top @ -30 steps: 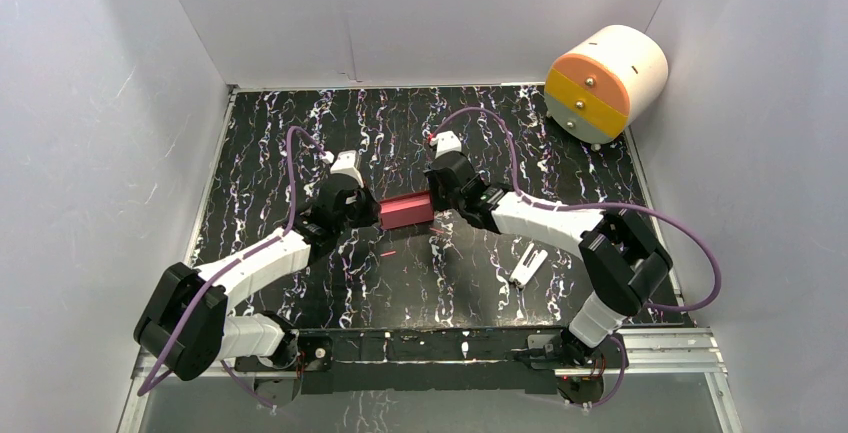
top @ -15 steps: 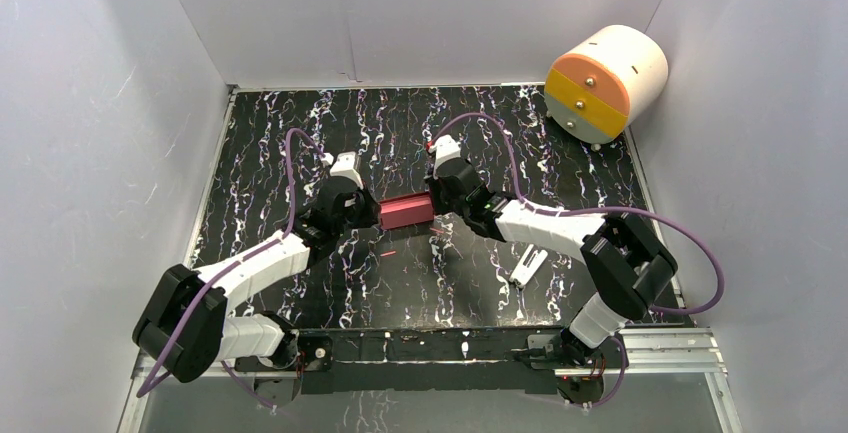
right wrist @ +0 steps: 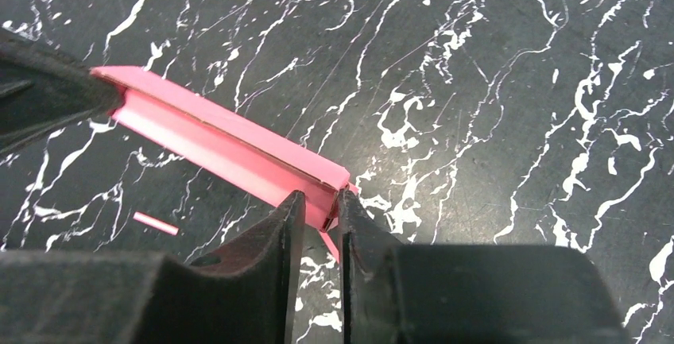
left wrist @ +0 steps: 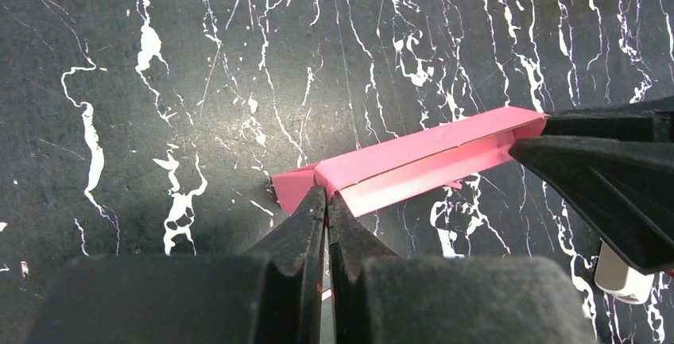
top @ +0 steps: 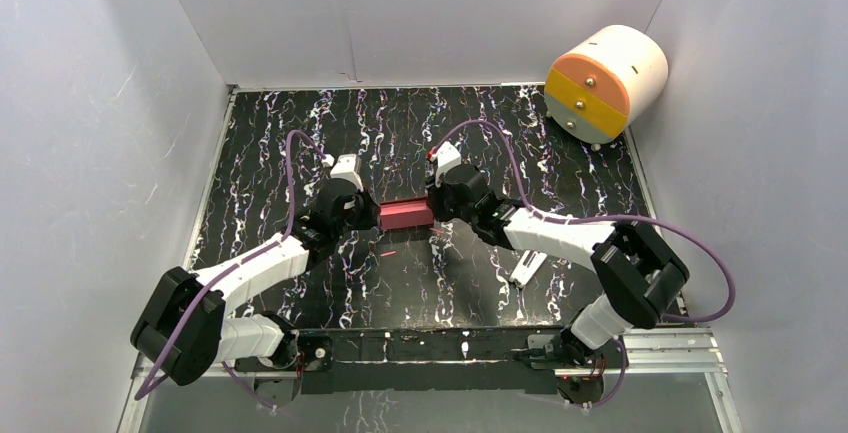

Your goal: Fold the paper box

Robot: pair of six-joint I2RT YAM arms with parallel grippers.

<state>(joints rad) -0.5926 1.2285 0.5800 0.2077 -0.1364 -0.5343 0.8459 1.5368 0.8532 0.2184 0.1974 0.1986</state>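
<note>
As your right arm (top: 560, 233) swings its elbow out toward 4 o'clock, the box (top: 404, 215) stays in the middle of the table (top: 280, 143), strung between both wrists. The left gripper (left wrist: 326, 201) remains pinched tight on its 9 o'clock end. The right gripper (right wrist: 322, 209), closed a second ago, now stands a narrow slit apart around the 3 o'clock end. You may read that as a release, with that end's fold likely set. Whether its pads still touch card, you cannot tell. From above both box ends hide under the wrists. The clip (top: 528, 266) at 5 o'clock is half covered by the arm, and the pink sliver (right wrist: 155, 223) is too small to identify.
</note>
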